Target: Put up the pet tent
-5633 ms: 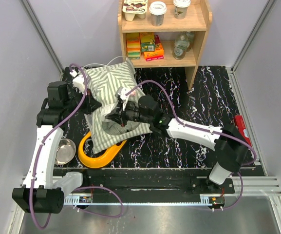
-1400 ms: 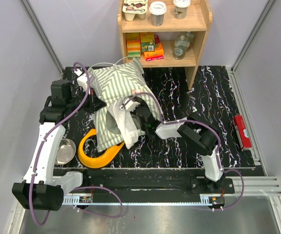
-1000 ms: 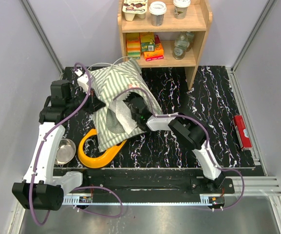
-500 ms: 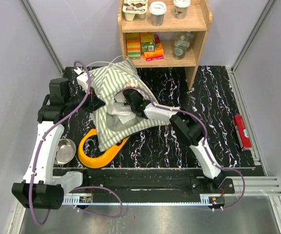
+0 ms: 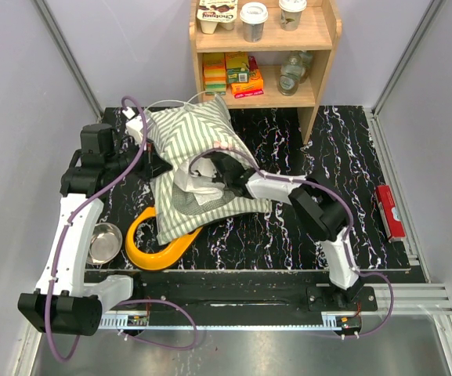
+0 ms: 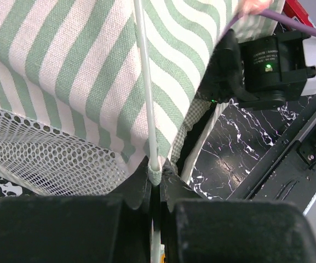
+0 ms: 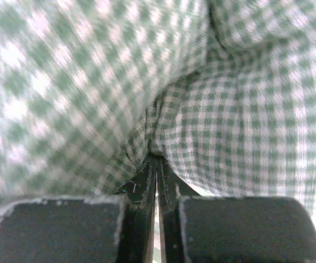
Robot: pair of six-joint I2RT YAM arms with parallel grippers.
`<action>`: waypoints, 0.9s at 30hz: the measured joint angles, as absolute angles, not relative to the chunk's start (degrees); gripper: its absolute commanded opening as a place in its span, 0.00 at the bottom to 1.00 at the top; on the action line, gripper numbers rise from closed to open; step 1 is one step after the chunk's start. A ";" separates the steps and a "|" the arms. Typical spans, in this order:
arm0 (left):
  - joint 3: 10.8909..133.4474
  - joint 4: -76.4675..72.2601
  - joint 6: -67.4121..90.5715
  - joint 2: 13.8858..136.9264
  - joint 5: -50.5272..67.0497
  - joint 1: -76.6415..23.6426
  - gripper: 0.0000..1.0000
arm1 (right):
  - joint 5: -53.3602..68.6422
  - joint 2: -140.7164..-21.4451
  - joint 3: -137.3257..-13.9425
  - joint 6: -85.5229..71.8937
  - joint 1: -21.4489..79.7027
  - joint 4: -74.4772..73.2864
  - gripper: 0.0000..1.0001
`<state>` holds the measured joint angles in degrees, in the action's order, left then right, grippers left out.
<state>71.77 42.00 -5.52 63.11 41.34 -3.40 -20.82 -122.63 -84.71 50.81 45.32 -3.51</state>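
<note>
"Chobani" reads on the carton (image 5: 216, 12) on the top board of the wooden shelf (image 5: 329, 55). Boxes (image 5: 236, 74) on the lower board carry print, too small to read. Black wrist housing (image 6: 273, 60) on the right arm: tiny white lettering, illegible. Nothing else readable.

The following are counted: one tent (image 5: 190, 137), one yellow holder (image 5: 151, 252), one metal bowl (image 5: 104, 241), one wooden shelf (image 5: 325, 35), two cups (image 5: 253, 21) on its top board, one red object (image 5: 388, 211), and two arms, the left arm (image 5: 67, 235) and the right arm (image 5: 331, 231).
</note>
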 measured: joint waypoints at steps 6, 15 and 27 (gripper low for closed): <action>71.77 42.09 -5.50 63.11 42.76 -3.60 0.00 | -23.42 -114.78 -71.70 54.94 46.87 16.64 0.12; 71.77 42.44 -5.54 63.11 43.38 -3.64 0.00 | -23.83 -114.54 -69.84 64.45 50.13 45.01 0.24; 71.77 41.54 -5.54 63.11 43.13 -3.51 0.00 | -27.64 -133.75 -89.71 68.27 44.36 46.65 0.11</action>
